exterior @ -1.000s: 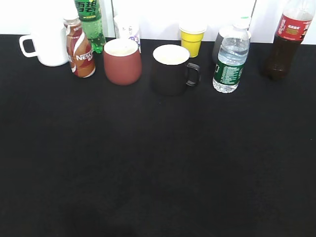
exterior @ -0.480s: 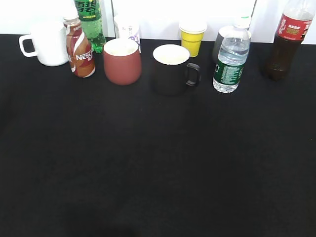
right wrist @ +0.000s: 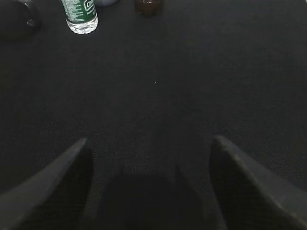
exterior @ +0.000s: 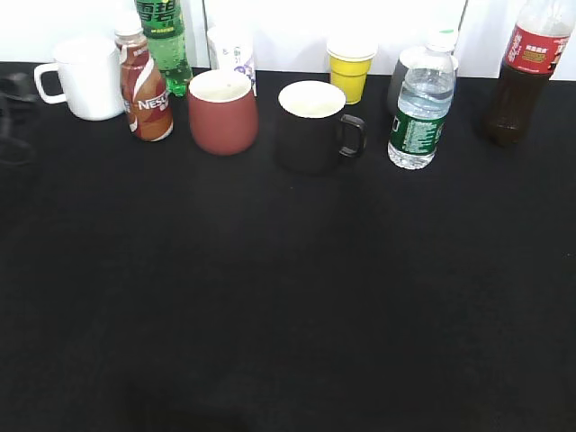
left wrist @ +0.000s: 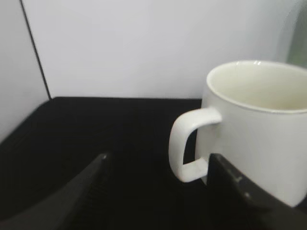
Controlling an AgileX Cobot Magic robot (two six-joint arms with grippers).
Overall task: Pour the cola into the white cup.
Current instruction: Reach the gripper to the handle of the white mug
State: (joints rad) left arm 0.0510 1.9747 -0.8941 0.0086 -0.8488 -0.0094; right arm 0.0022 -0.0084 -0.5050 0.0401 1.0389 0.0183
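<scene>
The cola [exterior: 526, 72], a tall clear bottle of dark liquid with a red label, stands at the back right; only its base [right wrist: 147, 5] shows in the right wrist view. The white cup [exterior: 88, 79] stands at the back left, handle to the left. My left gripper [exterior: 13, 112] is a dark shape at the left edge, just left of the cup. In the left wrist view it [left wrist: 158, 163] is open, with the cup [left wrist: 259, 129] close ahead and the handle [left wrist: 189, 143] near the right finger. My right gripper [right wrist: 149, 143] is open and empty over the black cloth.
Along the back stand a Nestle bottle [exterior: 146, 90], a green soda bottle [exterior: 164, 40], a maroon cup [exterior: 222, 112], a black mug [exterior: 313, 124], a yellow cup [exterior: 350, 67] and a water bottle [exterior: 421, 108]. A white wall is behind. Black cloth [exterior: 288, 297] covers the table.
My left gripper has come into the exterior view at the far left edge, beside the white cup's handle. Nothing on the table has moved.
</scene>
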